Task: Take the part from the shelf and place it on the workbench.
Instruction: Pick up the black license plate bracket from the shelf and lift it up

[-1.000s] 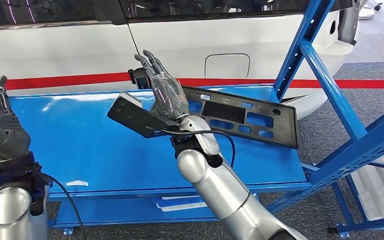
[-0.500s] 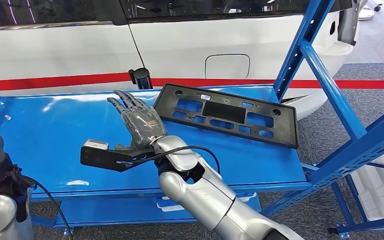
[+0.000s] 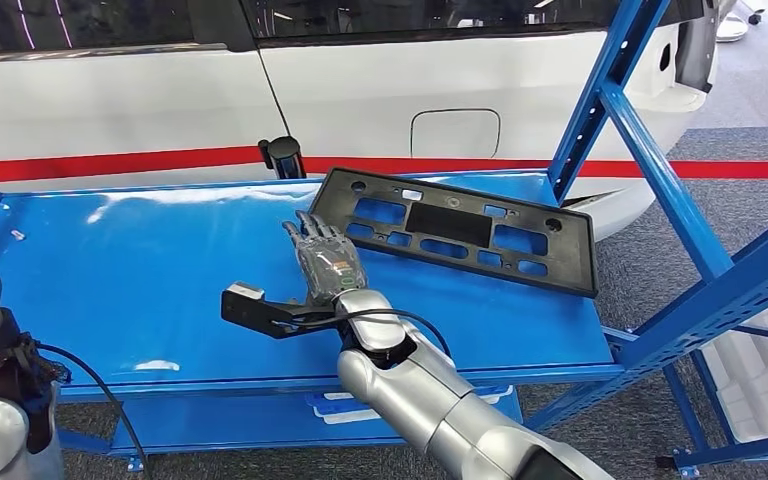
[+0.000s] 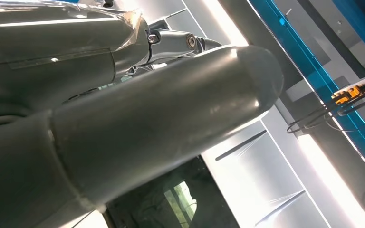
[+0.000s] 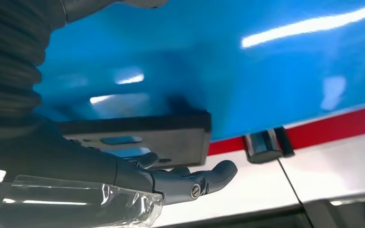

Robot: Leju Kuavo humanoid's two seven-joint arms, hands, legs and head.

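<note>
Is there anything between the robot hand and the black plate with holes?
No, just bare blue workbench between the right robot hand and the black plate, seen from the head view.

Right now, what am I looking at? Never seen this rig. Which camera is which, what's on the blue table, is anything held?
It is a two-legged humanoid robot with two silver arms ending in many-fingered hands. The wide picture comes from a camera high on its body, looking forward and down. The other two come from cameras at its wrists, close behind each hand, so they look turned.

In the head view the right hand hovers open over the blue workbench, holding nothing. The black part, a flat rectangular frame with cut-outs, lies on the bench just beyond that hand, towards the white car. A blue shelf frame stands on the right.

The right wrist view shows that hand's fingers with the part's edge beyond them. The left wrist view is mostly the left hand up close; whether it is open cannot be told.
</note>
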